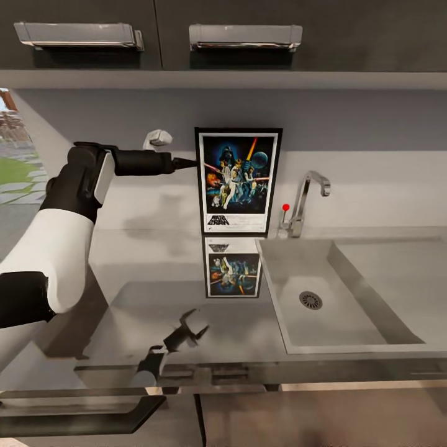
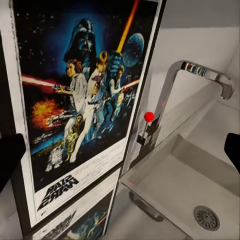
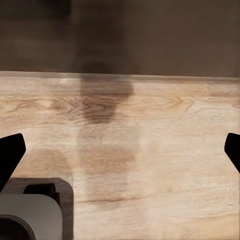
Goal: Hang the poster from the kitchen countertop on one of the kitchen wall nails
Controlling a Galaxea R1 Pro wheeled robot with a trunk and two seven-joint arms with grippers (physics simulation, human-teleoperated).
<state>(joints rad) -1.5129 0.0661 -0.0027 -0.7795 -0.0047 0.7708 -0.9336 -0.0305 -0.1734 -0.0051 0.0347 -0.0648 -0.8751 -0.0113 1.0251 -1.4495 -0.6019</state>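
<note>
Poster (image 1: 238,181): upright at the far edge of the counter, leaning against or flat to the wall, just left of the tap; black frame, white border, space art, black lettering low on the sheet; bottom edge on the counter.
Reflection (image 1: 232,267): upside-down, fainter copy on the glossy slab, directly nearer than the poster.
Counter (image 1: 155,292): glossy grey, running left to right under the wall cabinets.
Sink (image 1: 347,292): sunken in the right part of the counter, round drain near its middle.
Tap (image 1: 307,198): chrome, at the far side of the sink, right of the poster, with a small red knob beside its base.
Left gripper (image 1: 186,163): raised above the counter, reaching right, tip at the poster's left edge, high on the frame; touching or just short, cannot tell; in the left wrist view fingers (image 2: 10,160) spread wide, dark tips at both picture edges, poster (image 2: 85,110) close ahead and not pinched.
Right gripper (image 3: 120,160): fingers spread wide, nothing between them, pointing at a wooden floor (image 3: 150,150).
Cabinets (image 1: 155,37): dark, above the counter, two chrome handles.
</note>
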